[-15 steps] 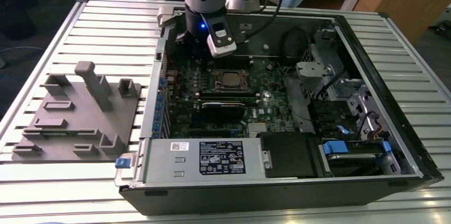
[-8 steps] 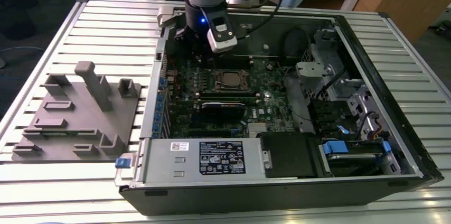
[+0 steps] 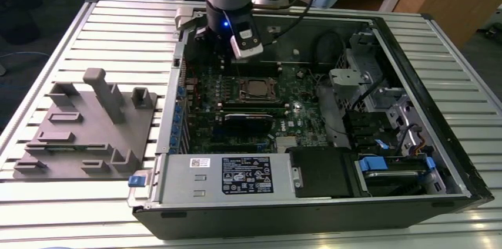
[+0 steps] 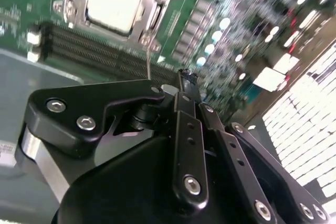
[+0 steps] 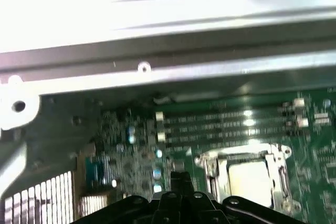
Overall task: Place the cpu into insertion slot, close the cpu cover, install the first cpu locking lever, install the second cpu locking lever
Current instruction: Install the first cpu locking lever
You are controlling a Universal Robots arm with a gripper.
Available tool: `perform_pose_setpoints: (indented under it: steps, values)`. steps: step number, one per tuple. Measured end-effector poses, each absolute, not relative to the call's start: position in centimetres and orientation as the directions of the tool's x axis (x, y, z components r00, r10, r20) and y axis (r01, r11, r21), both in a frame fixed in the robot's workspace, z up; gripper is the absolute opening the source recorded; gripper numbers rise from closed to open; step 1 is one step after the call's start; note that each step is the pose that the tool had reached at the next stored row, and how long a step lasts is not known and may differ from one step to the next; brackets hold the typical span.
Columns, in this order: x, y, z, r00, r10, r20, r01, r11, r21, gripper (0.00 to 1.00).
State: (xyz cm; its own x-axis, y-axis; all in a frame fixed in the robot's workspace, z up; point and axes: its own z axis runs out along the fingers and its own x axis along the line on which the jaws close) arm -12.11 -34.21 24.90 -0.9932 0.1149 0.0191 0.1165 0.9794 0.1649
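The cpu lies flat in the socket on the green motherboard, pale silver top up. It also shows in both wrist views. The cpu cover lies down around it as a metal frame. The insertion slot is hidden under the chip. A thin metal lever rod sticks out from the frame's corner. My gripper hangs above the board, toward the exterior view's left and far side of the socket, apart from it. Its black fingers are pressed together and hold nothing.
The open computer case stands on a slatted metal table. A grey fixture block sits at the exterior view's left. Inside are the power supply, drive cage, cables and memory slots. The case's rear wall is close to the gripper.
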Motion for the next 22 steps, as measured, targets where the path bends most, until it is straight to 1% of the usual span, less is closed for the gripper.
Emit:
perform_pose_setpoints:
  steps: [3,5,22]
  values:
    - [-12.1,-34.2,24.9,-0.993,0.114,0.024,0.116,0.971,0.211,0.11]
    - [-12.1,-34.2,24.9,-0.993,0.114,0.026,0.116,0.968,0.224,0.11]
    - [-8.6,-34.2,24.9,-0.993,0.114,0.028,0.117,0.967,0.224,0.11]
